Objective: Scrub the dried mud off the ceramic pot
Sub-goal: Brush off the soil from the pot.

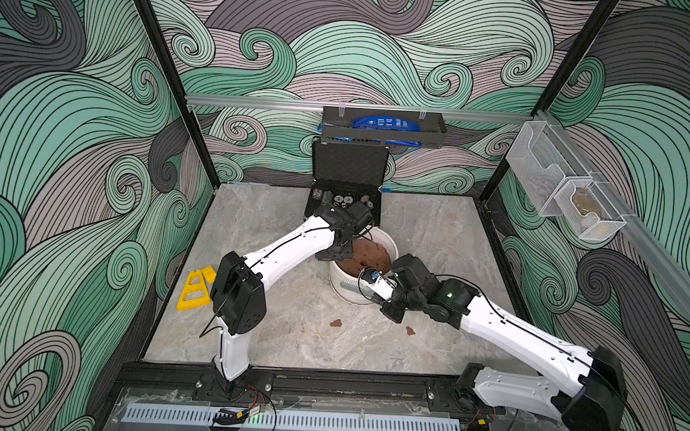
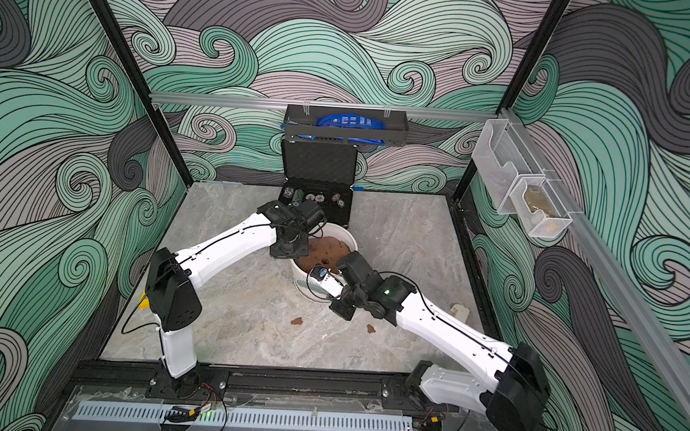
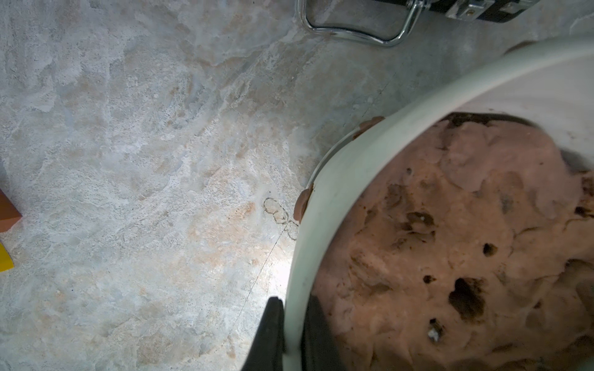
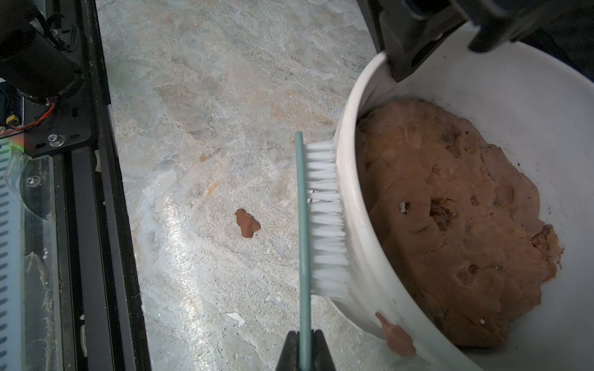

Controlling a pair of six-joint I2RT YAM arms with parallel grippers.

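Note:
The white ceramic pot point(image 1: 393, 243) point(image 2: 352, 243) stands mid-table, holding a brown soil mound point(image 4: 450, 225) point(image 3: 450, 241). My left gripper point(image 3: 294, 334) point(image 1: 333, 253) is shut on the pot's rim point(image 3: 337, 180), one finger outside the wall and one inside. My right gripper point(image 4: 304, 343) is shut on the teal handle of a brush point(image 4: 324, 218) point(image 1: 351, 285), whose white bristles press against the pot's outer wall. Dried mud point(image 4: 397, 337) sticks to that wall near the brush, and more patches point(image 3: 302, 202) sit below the rim. Loose lumps point(image 4: 247, 223) point(image 1: 335, 323) lie on the floor.
An open black case point(image 1: 344, 200) with chips stands right behind the pot, its metal handle point(image 3: 353, 29) close to the rim. Yellow pieces point(image 1: 195, 289) lie at the left. The black front rail point(image 4: 80, 192) runs near the right arm. Wire baskets point(image 1: 559, 187) hang on the right wall.

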